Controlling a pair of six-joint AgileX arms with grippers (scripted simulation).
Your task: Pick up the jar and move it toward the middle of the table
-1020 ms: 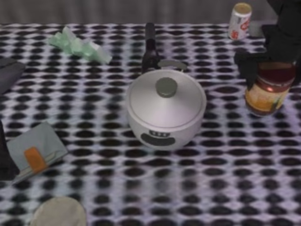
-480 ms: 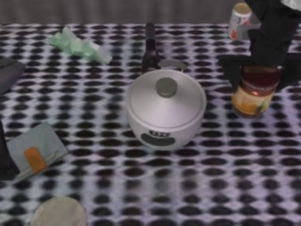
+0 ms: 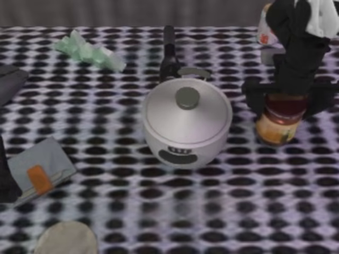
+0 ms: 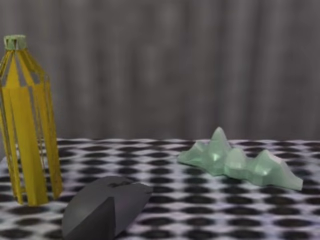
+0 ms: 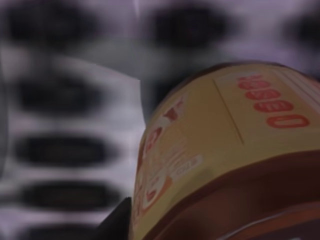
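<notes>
Jar (image 3: 277, 123) clamped at lid in your right claw (image 3: 287, 96), right of white pot (image 3: 187, 123). Pickup looks done; carry toward worktop (image 3: 159, 211) middle remains. Left claw partly seen.

No text can be read with certainty. The jar (image 5: 225, 150) carries a yellow label with red lettering and a small graphic, none of it legible. The white pot (image 3: 186, 123) shows dark front markings, also unreadable.
</notes>
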